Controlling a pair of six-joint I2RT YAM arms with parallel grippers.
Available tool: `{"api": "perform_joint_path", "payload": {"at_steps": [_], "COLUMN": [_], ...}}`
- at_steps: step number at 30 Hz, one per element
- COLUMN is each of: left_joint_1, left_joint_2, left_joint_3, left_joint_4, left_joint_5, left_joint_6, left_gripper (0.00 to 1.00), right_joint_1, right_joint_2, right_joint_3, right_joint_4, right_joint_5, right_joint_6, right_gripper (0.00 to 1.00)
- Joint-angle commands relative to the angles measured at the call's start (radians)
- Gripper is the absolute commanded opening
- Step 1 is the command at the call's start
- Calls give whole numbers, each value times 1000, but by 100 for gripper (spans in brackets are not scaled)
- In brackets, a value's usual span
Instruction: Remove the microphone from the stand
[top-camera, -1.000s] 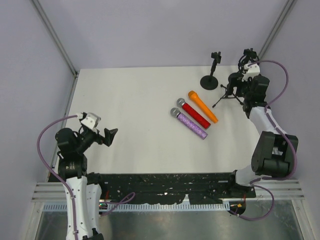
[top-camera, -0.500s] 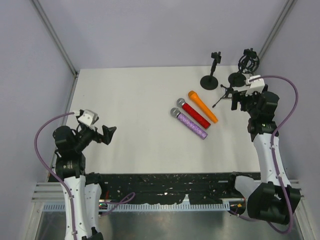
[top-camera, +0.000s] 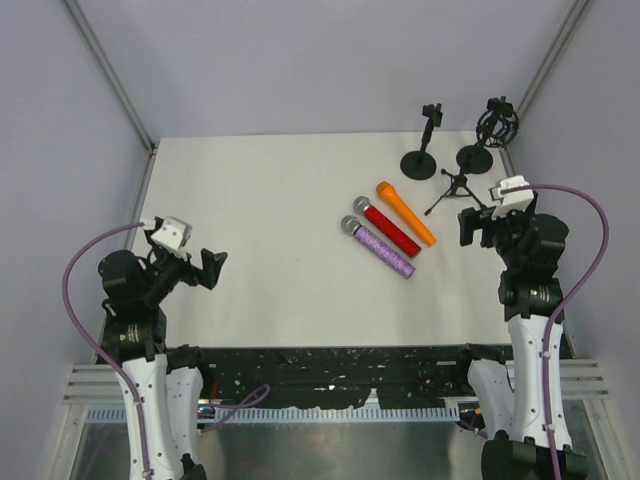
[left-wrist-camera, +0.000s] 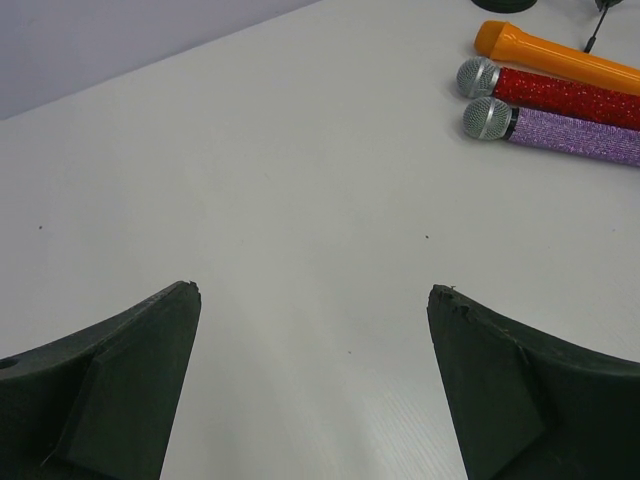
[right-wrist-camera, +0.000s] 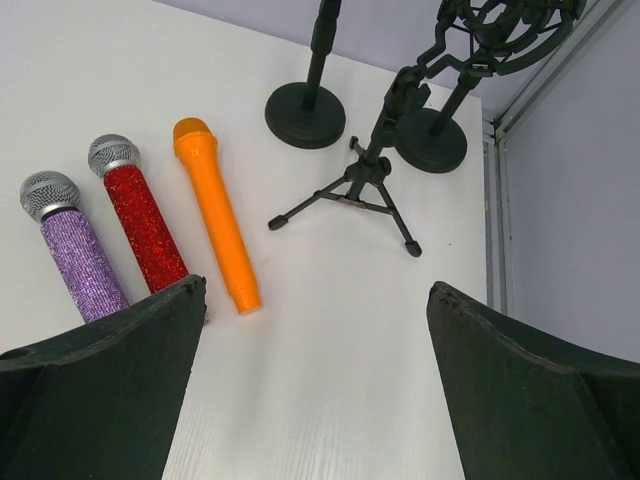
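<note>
- The left gripper (left-wrist-camera: 315, 292) is hanging over the bare table (top-camera: 270, 200) with its fingers spread wide and nothing between them.
- The right gripper (right-wrist-camera: 318, 285) is hovering near the stands, its fingers likewise wide apart and holding nothing.
- Three microphones are lying side by side on the table: the orange microphone (right-wrist-camera: 215, 225), the red microphone (right-wrist-camera: 140, 225) and the purple microphone (right-wrist-camera: 75, 245).
- The tripod stand (right-wrist-camera: 372, 170), the clip stand (right-wrist-camera: 307, 100) and the shock-mount stand (right-wrist-camera: 450, 110) are all standing empty. Which one held the task's microphone cannot be told.
- Judgement: the removal is looking complete.
- Handling, as judged:
  - The bodies are appearing rigid and moderately light.
  - The orange barrel is looking smooth and may be slipping under the pads.
  - The glittered barrels should be gripping better.
  - All three are round and liable to roll.
- Hold point: across mid-barrel, avoiding the mesh heads, which may be denting.
- The stands are looking light and easily tipped.
</note>
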Motion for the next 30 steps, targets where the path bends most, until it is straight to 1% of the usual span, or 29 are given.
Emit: {"api": "perform_joint_path", "payload": {"at_steps": [1, 4, 10, 12, 14, 18, 21, 26, 29, 30], "left_joint_1": [8, 8, 8, 8, 9, 8, 8, 8, 8, 8], "left_joint_2": [-11, -11, -9, -11, -5, -5, 1, 1, 0, -2], "left_joint_3": [70, 121, 153, 150, 158, 185, 223, 295, 335, 351], "left_joint_4": [-33, -80, -146, -156, -151, -134, -149, -226, -286, -304], "left_joint_5": [-70, -97, -72, -86, -151, -360, -475, -523, -532, -534], "left_joint_6": [-25, -14, 78, 98, 81, 57, 41, 9, -5, -5], "left_gripper": [100, 99, 100, 100, 100, 100, 100, 100, 100, 100], "right_joint_1": [-6, -5, -5, -6, -6, -6, -6, -6, -5, -6], "right_joint_2": [-78, -139, -164, -170, -179, -191, -199, -214, -228, -231], "right_joint_3": [38, 43, 96, 121, 145, 194, 228, 251, 260, 273], "right_joint_4": [-47, -64, -150, -187, -222, -271, -308, -337, -332, -336], "right_joint_5": [23, 40, 42, 55, 75, 158, 198, 272, 379, 393], "right_joint_6": [37, 68, 112, 109, 83, 59, 59, 66, 83, 88], "right_gripper": [95, 95, 95, 95, 95, 95, 95, 95, 95, 95]}}
